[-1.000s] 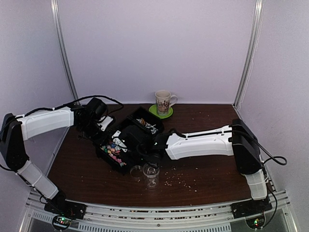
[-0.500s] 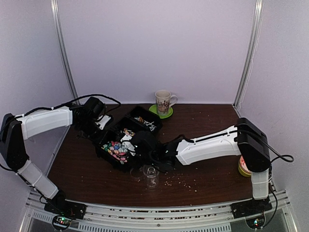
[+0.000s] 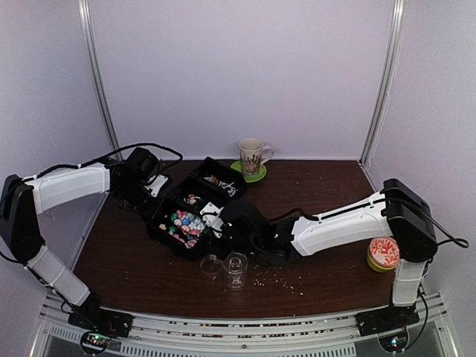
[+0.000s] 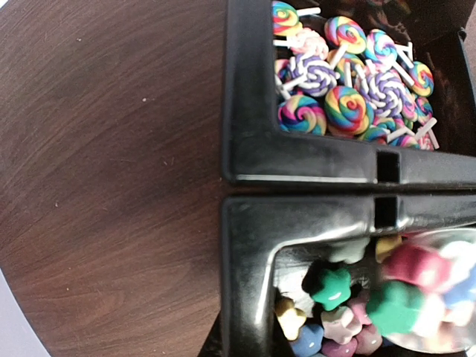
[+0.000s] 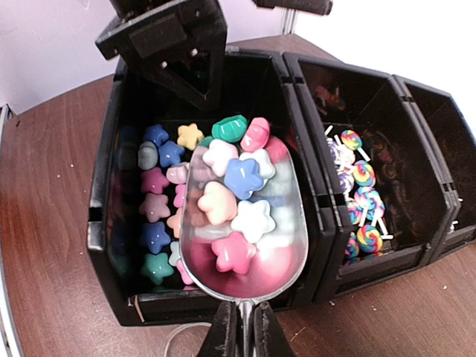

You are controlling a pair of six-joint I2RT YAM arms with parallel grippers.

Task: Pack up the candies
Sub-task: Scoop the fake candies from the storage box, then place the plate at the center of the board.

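Pastel star candies (image 5: 154,212) fill the left black bin (image 5: 100,223), and swirl lollipop candies (image 5: 358,186) lie in the middle bin (image 5: 320,160). My right gripper (image 5: 244,312) is shut on the handle of a metal scoop (image 5: 286,245), which hovers over the left bin heaped with star candies (image 5: 242,178). My left gripper (image 5: 175,52) is shut on that bin's far wall. From above, the right gripper (image 3: 227,222) sits at the bins' near right side and the left gripper (image 3: 151,188) at their left side. The left wrist view shows the star candies (image 4: 331,290), the lollipops (image 4: 349,82) and both bins' corners.
A clear glass (image 3: 235,268) stands just in front of the bins, with a second clear piece (image 3: 210,264) beside it. Pale crumbs (image 3: 279,277) dot the wooden table. A mug (image 3: 252,155) on a green saucer (image 3: 260,175) stands at the back. An orange-patterned tin (image 3: 383,253) sits at the right.
My right arm has drawn back to the right, lifting the scoop out of the left bin with candies in it and uncovering the tin. The left arm has held still.
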